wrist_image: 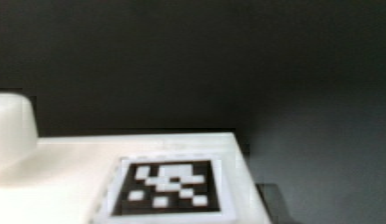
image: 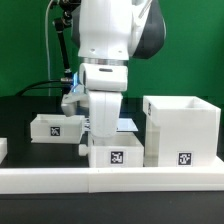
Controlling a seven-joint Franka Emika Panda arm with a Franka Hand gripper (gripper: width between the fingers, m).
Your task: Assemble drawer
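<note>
white arm (image: 105, 45) fills the middle of the exterior view, top cut off by the frame, glossy rounded shells with a dark joint. black matte table (image: 30, 105) beneath, green backdrop behind. long low white rail (image: 60, 180) runs along the near edge, both ends cut off.

casing (image: 180, 125), tall boxy white plastic with an open top, stands on the exterior view's right just behind the rail, square black-and-white tag on its front. front tray (image: 115, 155) sits beside the casing on its left, tag facing the camera, upper part hidden by the arm. back tray (image: 55, 127) lies further back on the exterior view's left, open top, tagged, far rim partly blocked by the arm.

gripper (image: 98, 140) hangs low right over the front tray; fingers lost against white plastic, cannot tell if spread or closed, or holding anything.

wrist view is blurred: flat white surface with a tag (wrist_image: 169, 187), cannot tell which part. rounded white shape (wrist_image: 9, 130) cut off at the edge, unclear.
</note>
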